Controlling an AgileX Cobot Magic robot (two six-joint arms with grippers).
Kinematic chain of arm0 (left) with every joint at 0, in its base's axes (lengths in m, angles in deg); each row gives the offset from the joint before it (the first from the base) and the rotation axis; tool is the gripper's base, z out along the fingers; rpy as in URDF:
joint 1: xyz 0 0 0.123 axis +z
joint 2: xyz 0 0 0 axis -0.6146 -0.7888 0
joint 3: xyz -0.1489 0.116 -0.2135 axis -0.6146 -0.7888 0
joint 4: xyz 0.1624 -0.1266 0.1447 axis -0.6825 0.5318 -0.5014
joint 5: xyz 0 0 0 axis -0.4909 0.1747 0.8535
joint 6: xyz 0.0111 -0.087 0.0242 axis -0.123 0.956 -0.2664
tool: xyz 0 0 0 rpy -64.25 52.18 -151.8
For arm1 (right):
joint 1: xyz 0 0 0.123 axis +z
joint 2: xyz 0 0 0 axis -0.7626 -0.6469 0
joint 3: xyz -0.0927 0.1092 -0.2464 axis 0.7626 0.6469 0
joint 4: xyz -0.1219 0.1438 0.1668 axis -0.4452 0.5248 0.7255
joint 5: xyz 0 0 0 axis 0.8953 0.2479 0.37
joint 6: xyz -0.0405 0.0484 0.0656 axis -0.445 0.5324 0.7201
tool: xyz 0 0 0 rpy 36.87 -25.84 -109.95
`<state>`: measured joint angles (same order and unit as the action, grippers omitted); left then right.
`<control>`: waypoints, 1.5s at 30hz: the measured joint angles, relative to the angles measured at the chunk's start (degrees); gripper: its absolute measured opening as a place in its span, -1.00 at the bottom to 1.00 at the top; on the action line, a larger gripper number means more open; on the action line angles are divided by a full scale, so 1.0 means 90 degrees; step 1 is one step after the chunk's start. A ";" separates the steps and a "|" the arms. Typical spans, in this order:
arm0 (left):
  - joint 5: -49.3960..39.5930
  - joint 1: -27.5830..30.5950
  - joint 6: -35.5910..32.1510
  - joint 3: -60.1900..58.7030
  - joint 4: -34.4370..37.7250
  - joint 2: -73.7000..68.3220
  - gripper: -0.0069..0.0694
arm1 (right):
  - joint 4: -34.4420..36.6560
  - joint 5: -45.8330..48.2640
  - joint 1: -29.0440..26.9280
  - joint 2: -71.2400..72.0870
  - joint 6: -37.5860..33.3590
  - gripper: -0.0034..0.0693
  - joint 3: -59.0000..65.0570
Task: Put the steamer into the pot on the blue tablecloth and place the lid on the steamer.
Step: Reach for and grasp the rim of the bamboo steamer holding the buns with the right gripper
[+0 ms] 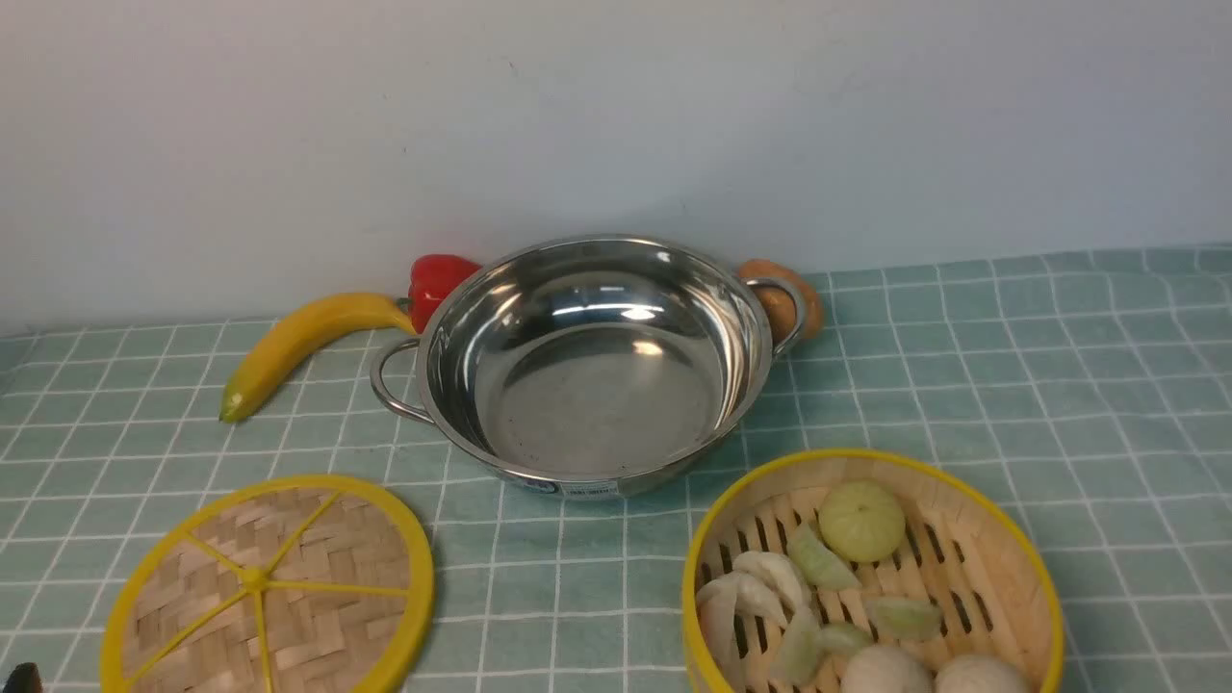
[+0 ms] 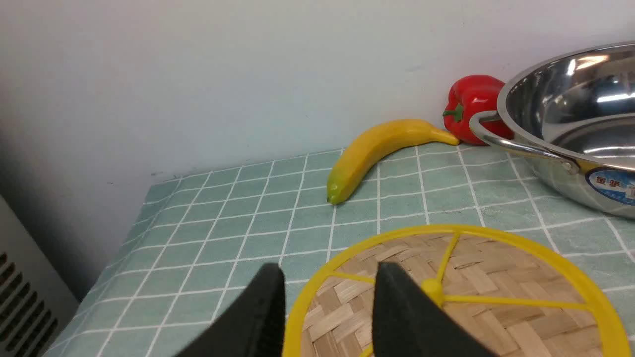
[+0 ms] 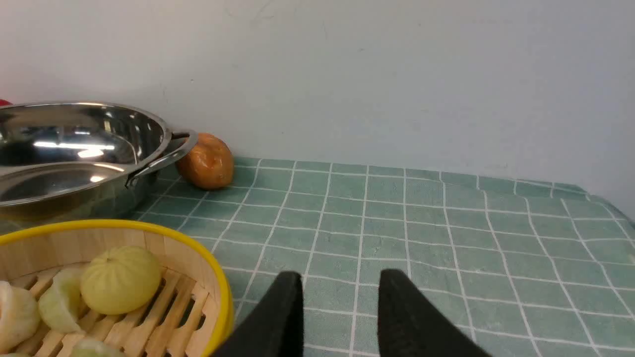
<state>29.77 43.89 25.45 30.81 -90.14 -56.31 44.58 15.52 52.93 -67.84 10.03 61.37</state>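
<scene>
- Front view: the pot (image 1: 462,327) stands empty at the back of the blue tablecloth (image 1: 1011,385), close to the wall.
  - A banana (image 1: 298,337) and a red pepper (image 1: 438,279) lie by its left handle. A brown round food item (image 1: 784,294) sits behind its right handle.
  - The steamer (image 1: 962,500), loaded with dumplings and buns, sits on the cloth in front of the pot and to the right, near it but apart.
  - The lid (image 1: 289,568) lies flat at front left.
  - With nothing in the pot, you are most likely at the steamer pickup.
- Left wrist view: the left gripper (image 2: 330,267) has its jaws parted and holds nothing.
  - It points level, short of the lid and to its left, and the yellow rim shows in the gap.
  - The jaws are well above rim height.
  - Leave the lid alone until the steamer is seated.
- Right wrist view: the right gripper (image 3: 342,275) has its jaws parted and empty, over bare cloth.
  - The steamer lies just beside the jaws, on the pot's side. Its wall is not between them.
  - Shift across so that one jaw goes inside the wall and one outside, clear of the pale green bun (image 3: 119,280) near that wall.
  - Lift level so that the food does not roll.
  - Clear the pot's rim, then lower dead centre. The pot looks only slightly wider than the steamer, so you have little margin.
</scene>
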 joint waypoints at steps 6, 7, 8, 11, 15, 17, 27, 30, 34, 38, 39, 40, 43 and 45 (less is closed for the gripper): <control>0.0000 0.0000 0.0000 0.0000 0.0000 0.0000 -0.18 | 0.0000 0.0000 0.0000 0.0000 0.0000 -0.25 0.0000; 0.0000 0.0000 0.0000 0.0000 0.0000 0.0000 -0.18 | 0.0000 0.0000 0.0000 0.0000 0.0000 -0.25 0.0000; 0.0000 0.0000 0.0000 0.0000 0.0000 0.0000 -0.18 | 0.0000 0.0000 0.0000 0.0000 0.0000 -0.25 0.0000; 0.0000 0.0000 0.0000 0.0000 0.0000 0.0000 -0.18 | 0.0000 0.0000 0.0000 0.0000 0.0000 -0.25 0.0000; 0.0000 0.0000 0.0000 0.0000 0.0000 0.0000 -0.18 | 0.0000 0.0000 0.0000 0.0000 0.0000 -0.25 0.0000; 0.0000 0.0000 0.0000 0.0000 0.0000 0.0000 -0.18 | 0.0000 0.0000 0.0000 0.0000 0.0000 -0.25 0.0000; 0.0000 0.0000 0.0000 0.0000 0.0000 0.0000 -0.18 | 0.0000 0.0000 0.0000 0.0000 0.0000 -0.25 0.0000; 0.0000 0.0000 0.0000 0.0000 0.0000 0.0000 -0.18 | 0.0000 0.0000 0.0000 0.0000 0.0000 -0.25 0.0000; 0.0000 0.0000 0.0000 0.0000 0.0000 0.0000 -0.18 | 0.0000 0.0000 0.0000 0.0000 0.0000 -0.25 0.0000; 0.0000 0.0000 0.0000 0.0000 0.0000 0.0000 -0.18 | 0.0000 0.0000 0.0000 0.0000 0.0000 -0.25 0.0000; 0.0000 0.0000 0.0000 0.0000 0.0000 0.0000 -0.18 | 0.0000 0.0000 0.0000 0.0000 0.0000 -0.25 0.0000; 0.0000 0.0000 -0.0022 0.0000 0.0000 0.0000 -0.18 | 0.0000 0.0000 0.0000 0.0000 0.0000 -0.25 0.0000; 0.0000 0.0000 -0.0045 0.0000 -0.0013 0.0000 -0.18 | 0.0000 0.0000 0.0000 0.0000 0.0000 -0.25 0.0000; 0.0006 0.0000 -0.0051 0.0000 -0.0075 0.0000 -0.18 | 0.0209 0.0000 0.0000 0.0000 0.0163 -0.25 0.0000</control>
<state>29.83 43.89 24.99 30.81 -90.81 -56.31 46.46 15.52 52.93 -67.84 11.50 61.37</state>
